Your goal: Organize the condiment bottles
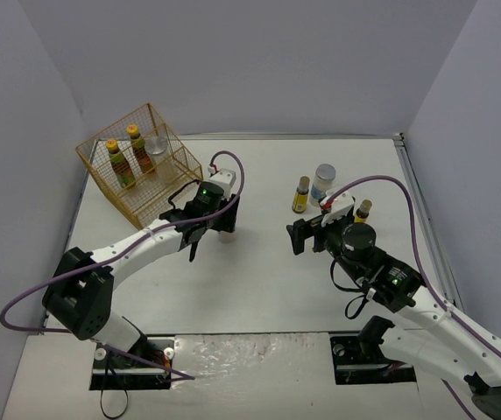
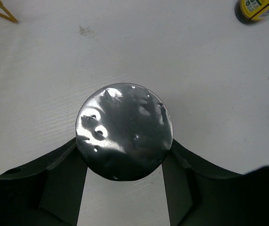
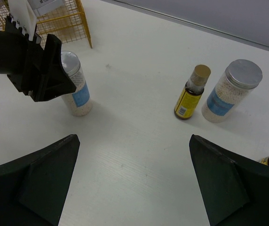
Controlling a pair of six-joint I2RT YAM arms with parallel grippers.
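Bottles (image 1: 121,164): up top, two sit in the basket (image 1: 145,206), two more stand out right. Left wrist: left gripper (image 2: 124,160) clamped round the jar (image 2: 124,136). Right wrist: right gripper (image 3: 133,141) fingers wide apart, jar standing on the table (image 3: 139,155).

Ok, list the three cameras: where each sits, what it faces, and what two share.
Top external: above and behind, looking down on the table; left arm and right arm show.
Left wrist: straight down on a silver-lidded jar held in the left tool.
Right wrist: facing the tabletop; the open right tool frames it.
Shared: both wrist views show that jar.
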